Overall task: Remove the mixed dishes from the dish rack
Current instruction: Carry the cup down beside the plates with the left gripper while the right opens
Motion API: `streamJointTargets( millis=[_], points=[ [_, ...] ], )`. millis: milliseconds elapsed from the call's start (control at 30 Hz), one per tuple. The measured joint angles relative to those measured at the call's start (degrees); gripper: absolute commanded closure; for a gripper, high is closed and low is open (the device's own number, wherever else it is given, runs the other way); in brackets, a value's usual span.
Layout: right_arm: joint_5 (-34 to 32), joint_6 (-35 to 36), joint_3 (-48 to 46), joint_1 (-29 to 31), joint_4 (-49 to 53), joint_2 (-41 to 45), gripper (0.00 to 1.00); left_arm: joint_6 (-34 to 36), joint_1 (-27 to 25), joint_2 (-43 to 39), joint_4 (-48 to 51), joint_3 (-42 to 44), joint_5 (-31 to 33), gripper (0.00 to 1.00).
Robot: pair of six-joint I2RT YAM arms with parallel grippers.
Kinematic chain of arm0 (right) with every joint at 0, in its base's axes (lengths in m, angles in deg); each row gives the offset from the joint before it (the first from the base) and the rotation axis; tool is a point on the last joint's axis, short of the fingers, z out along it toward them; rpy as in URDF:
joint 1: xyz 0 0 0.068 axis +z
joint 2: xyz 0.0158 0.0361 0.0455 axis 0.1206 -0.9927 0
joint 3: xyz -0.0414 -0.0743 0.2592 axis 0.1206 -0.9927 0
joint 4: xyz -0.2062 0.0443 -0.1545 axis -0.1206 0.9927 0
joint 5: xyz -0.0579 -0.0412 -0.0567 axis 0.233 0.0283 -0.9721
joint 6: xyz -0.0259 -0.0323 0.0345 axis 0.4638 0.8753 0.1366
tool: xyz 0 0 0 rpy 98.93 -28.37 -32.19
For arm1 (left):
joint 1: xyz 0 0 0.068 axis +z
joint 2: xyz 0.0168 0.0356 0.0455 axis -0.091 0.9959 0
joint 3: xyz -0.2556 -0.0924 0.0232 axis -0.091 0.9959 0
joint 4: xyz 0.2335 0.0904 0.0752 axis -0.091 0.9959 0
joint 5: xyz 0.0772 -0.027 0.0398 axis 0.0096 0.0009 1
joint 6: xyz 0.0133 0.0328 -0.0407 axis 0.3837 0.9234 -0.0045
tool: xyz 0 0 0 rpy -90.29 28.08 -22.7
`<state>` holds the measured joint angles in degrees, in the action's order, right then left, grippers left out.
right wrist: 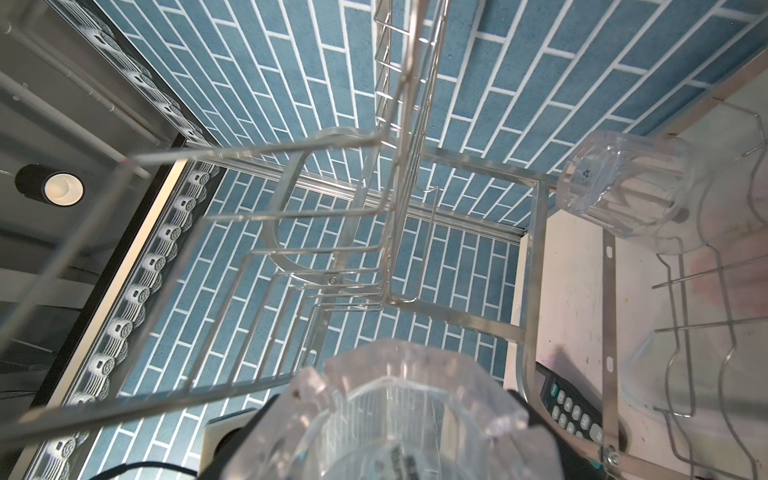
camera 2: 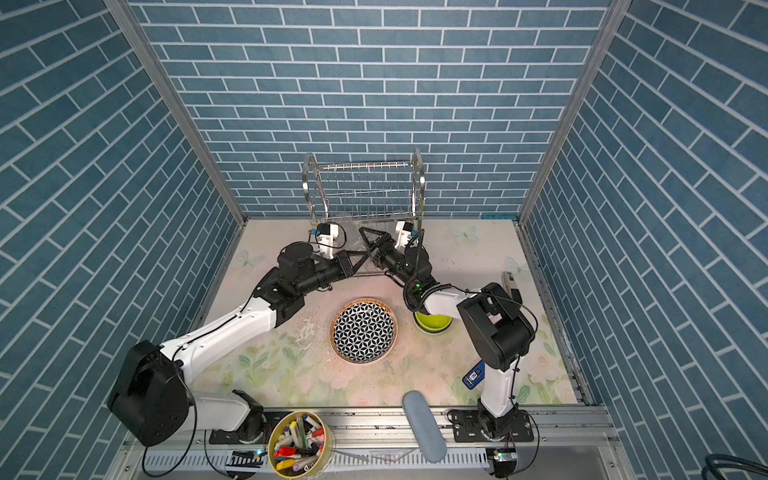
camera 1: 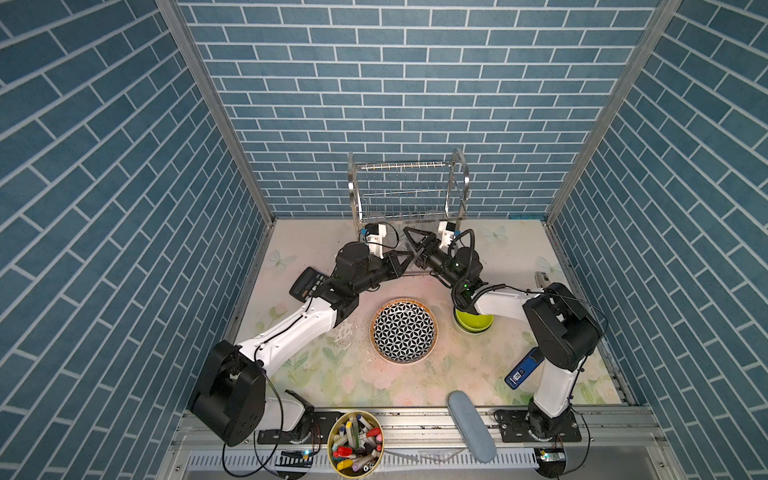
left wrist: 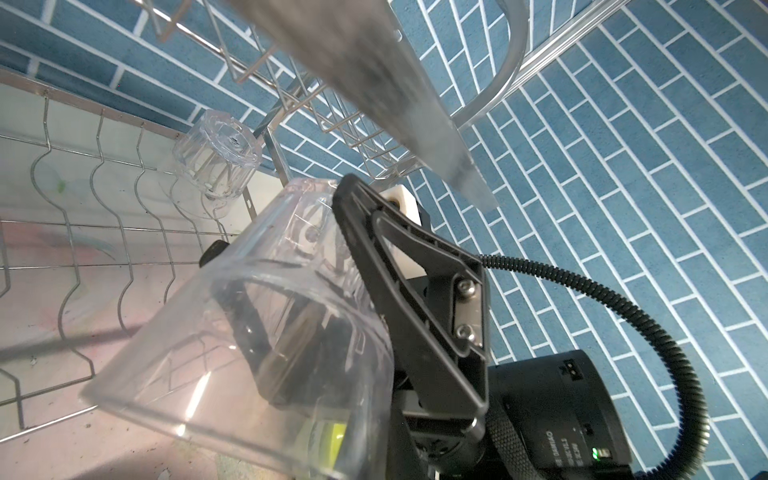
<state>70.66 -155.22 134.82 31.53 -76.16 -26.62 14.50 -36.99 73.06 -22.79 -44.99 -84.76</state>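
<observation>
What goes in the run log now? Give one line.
right gripper: shut on clear tumbler | left gripper: shut | dish rack: second tumbler inverted, lower tier | table: star plate, lime bowl

Round tub of markers (camera 1: 355,441) on front rail. Grey-blue oblong case (camera 1: 471,426) to its right, overlapping the floral mat (camera 1: 316,374). Black calculator (camera 1: 306,283) on mat, left side. Blue labelled device (camera 1: 523,369) right front. Blue brick-pattern walls (camera 1: 415,83) around.
</observation>
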Motion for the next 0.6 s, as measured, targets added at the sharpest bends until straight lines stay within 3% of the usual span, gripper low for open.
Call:
streamJointTargets(
  millis=[33, 333, 600],
  points=[
    [0.0, -0.1, 0.0, 0.1, -0.2, 0.0, 0.01, 0.2, 0.0, -0.3, 0.7, -0.2, 0.0, 1.00],
    [0.0, 7.3, -1.0, 0.9, 1.0, 0.2, 0.01, 3.3, 0.5, -5.9, 13.5, -2.6, 5.3, 1.00],
    [-2.3, 12.9, -4.4, 0.9, 3.1, 1.2, 0.01, 7.8, 0.5, -10.1, 32.6, -8.0, 8.0, 1.00]
  ],
)
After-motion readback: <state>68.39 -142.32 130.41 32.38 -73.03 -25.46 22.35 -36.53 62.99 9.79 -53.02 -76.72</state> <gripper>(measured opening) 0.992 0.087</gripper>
